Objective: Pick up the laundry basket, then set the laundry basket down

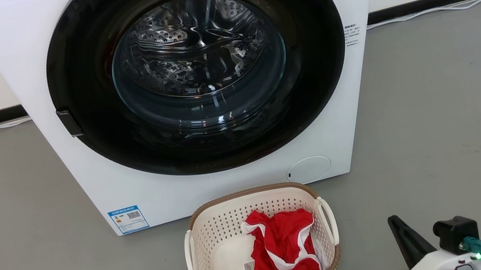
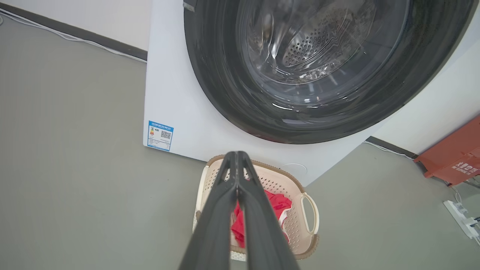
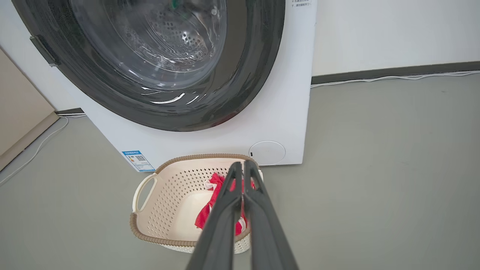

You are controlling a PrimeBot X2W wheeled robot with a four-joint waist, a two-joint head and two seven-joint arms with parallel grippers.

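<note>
your left gripper (image 2: pixel 236 157) and right gripper (image 3: pixel 243 165) both have their fingers pressed together on nothing, low to either side. the laundry basket (image 1: pixel 250 193) sits on the floor just before the washer (image 1: pixel 139 171). it is stiff perforated plastic with one red garment (image 1: pixel 283 245) inside, so it likely lifts light; take its side loop handles (image 1: pixel 330 220).

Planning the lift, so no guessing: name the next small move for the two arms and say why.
Probably open the left tool and the right tool first. Their long dark fingers are closed together, off either side of the cream-white perforated plastic laundry basket, which sits on the grey floor with its side loop handles ungrasped. Closed fingers cannot take a handle.
</note>
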